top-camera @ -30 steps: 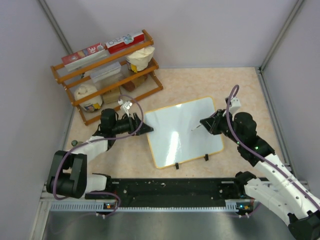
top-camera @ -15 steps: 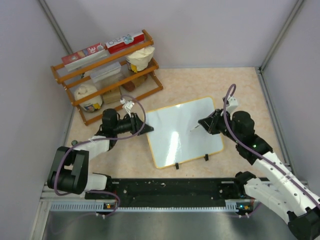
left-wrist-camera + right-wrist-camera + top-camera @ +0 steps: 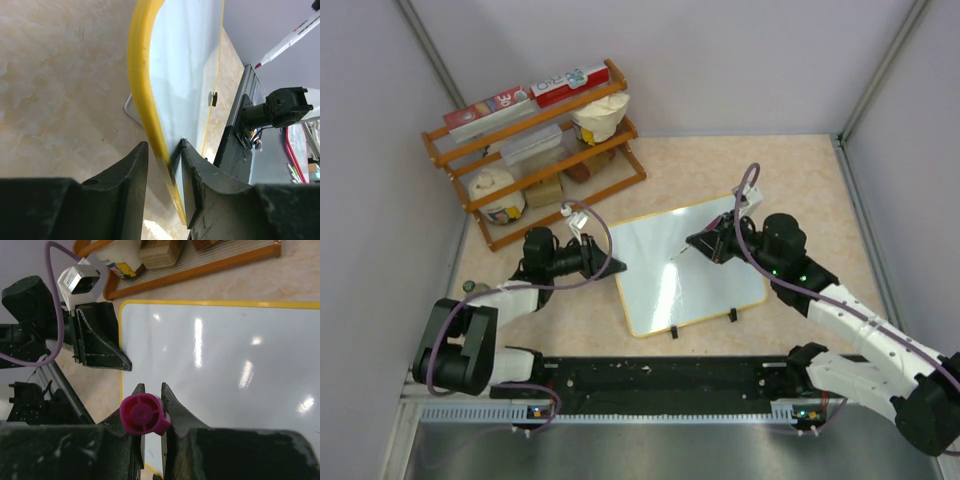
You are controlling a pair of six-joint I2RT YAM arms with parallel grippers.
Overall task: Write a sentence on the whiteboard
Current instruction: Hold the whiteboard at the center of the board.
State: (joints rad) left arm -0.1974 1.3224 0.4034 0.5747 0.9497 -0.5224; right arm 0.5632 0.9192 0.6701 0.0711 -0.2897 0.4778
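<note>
The whiteboard (image 3: 690, 275) is propped at a slant above the table, white with a yellow rim and two black clips on its near edge. My left gripper (image 3: 617, 266) has its fingers closed over the board's left edge; in the left wrist view (image 3: 165, 147) they straddle the yellow rim (image 3: 142, 85). My right gripper (image 3: 705, 243) is shut on a white marker (image 3: 684, 251) and holds it over the middle of the board, tip pointing left and down. The right wrist view shows the marker's magenta end (image 3: 142, 413) between the fingers, above the board (image 3: 225, 365).
A wooden rack (image 3: 535, 150) with boxes, bags and a jar stands at the back left. Grey walls close in three sides. A black rail (image 3: 660, 375) runs along the near edge between the arm bases.
My right arm has carried the marker leftward, from the board's right side to over its middle. My left gripper has stayed on the board's left edge, shifting only slightly.
</note>
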